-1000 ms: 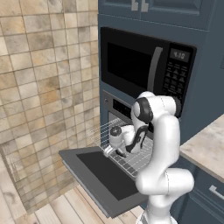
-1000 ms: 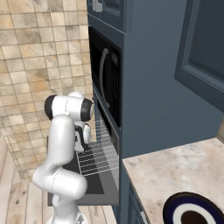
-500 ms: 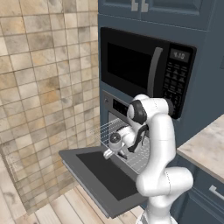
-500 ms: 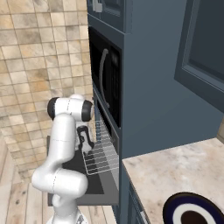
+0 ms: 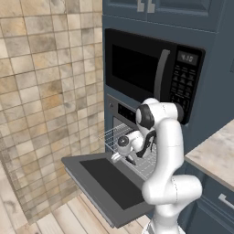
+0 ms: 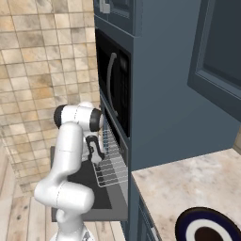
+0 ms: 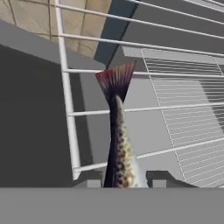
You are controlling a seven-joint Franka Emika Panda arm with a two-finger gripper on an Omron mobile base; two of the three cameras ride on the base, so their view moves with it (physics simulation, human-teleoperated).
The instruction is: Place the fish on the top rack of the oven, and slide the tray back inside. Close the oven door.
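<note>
The oven (image 5: 119, 111) stands open, its oven door (image 5: 106, 183) dropped flat and the top rack (image 6: 112, 162) drawn out over it. The gripper (image 7: 123, 178) is clenched on the fish (image 7: 119, 144), held just above the rack's wires near its front corner; the reddish tail fans out beyond the 2 fingertips (image 7: 89, 177).

Microwave display (image 5: 188, 57) digits (too blurred)
</note>
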